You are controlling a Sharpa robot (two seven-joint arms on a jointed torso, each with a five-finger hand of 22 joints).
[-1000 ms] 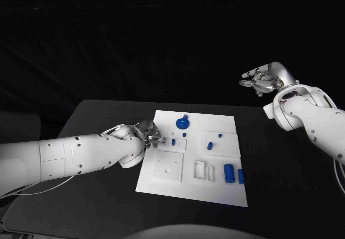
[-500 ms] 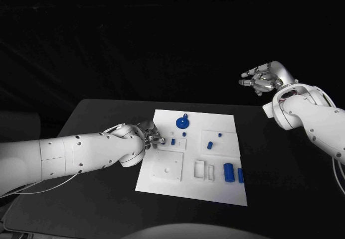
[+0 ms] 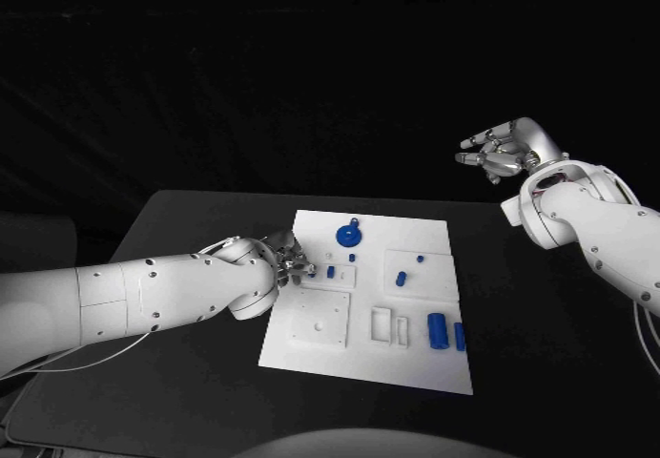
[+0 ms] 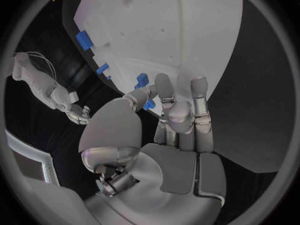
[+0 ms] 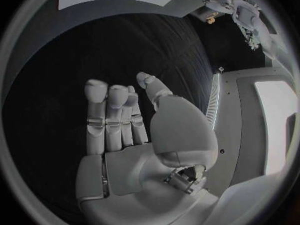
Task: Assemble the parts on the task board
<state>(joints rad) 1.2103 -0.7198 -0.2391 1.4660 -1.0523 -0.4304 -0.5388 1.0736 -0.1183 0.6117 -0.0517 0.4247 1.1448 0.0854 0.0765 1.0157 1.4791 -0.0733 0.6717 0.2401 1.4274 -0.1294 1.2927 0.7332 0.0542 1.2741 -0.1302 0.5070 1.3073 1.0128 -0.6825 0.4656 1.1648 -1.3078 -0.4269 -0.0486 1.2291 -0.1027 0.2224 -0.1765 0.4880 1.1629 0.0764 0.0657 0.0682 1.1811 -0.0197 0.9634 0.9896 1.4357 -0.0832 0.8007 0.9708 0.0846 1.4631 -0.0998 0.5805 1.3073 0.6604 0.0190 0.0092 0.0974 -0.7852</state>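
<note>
assembly is judged partial: several parts lie loose on the task board, the left hand pinches one small blue part, and the right hand is raised, empty, fingers apart.

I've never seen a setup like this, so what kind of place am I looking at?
Probably a robot test bench or lab. A black table against a dark backdrop carries a white task board with small blue parts. The left hand works at the board; the right hand hangs raised, holding nothing.

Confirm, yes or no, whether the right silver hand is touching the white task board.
No: the right hand is raised beyond the table, well clear of the white task board.
</note>
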